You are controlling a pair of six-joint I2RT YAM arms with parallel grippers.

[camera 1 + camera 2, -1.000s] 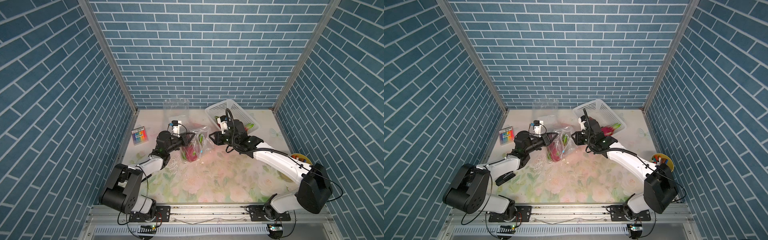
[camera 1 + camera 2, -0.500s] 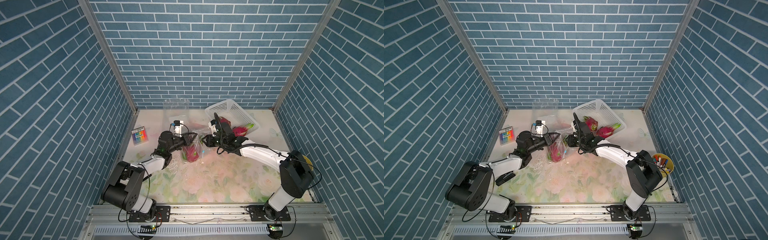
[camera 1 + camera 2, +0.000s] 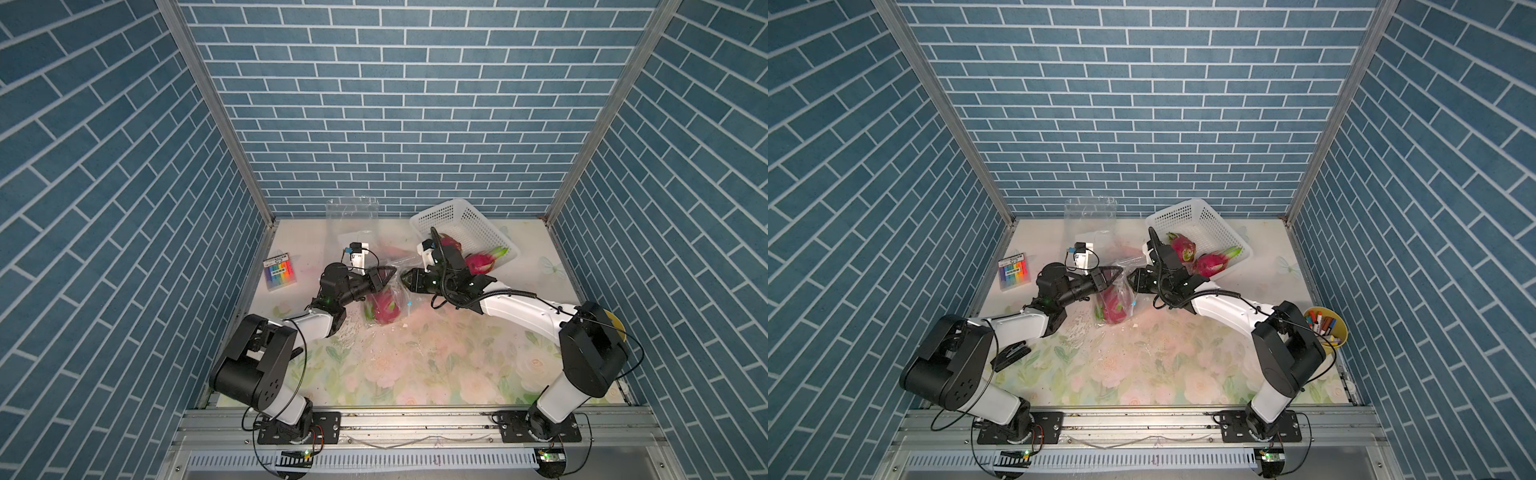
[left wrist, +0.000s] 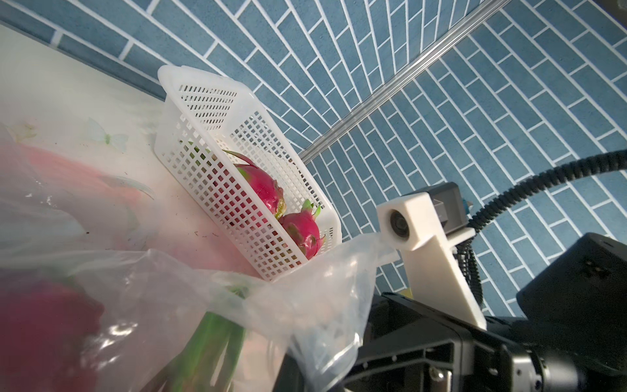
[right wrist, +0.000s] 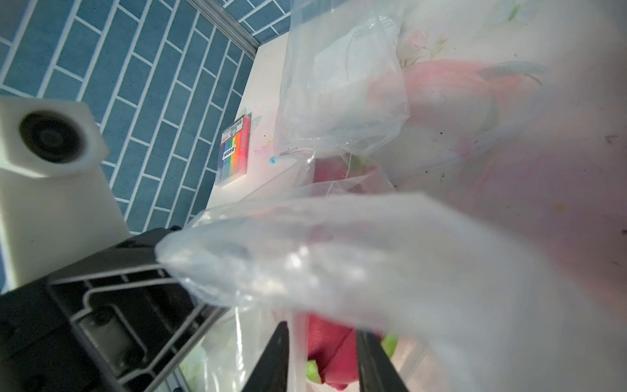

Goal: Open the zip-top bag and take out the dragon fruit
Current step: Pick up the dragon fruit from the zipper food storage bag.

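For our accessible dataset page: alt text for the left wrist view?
A clear zip-top bag holding a dragon fruit fills the foreground. Behind it, a white basket holds two more dragon fruits, with the right arm's wrist camera nearby.

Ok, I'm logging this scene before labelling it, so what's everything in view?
zip-top bag: one, clear, mid-table, held up between the arms
dragon fruit: one, pink-red, inside that bag
loose dragon fruits: two, pink with green tips, in the basket
basket: one, white, back right
empty bag: at least one, clear, against the back wall
rainbow pack: one, multicoloured, left side of the table
cup: one, yellow, holding pens, by the right arm's base
table: one, floral
left gripper: black, jaws shut on the bag's top
right gripper: black, jaws apart at the bag's top
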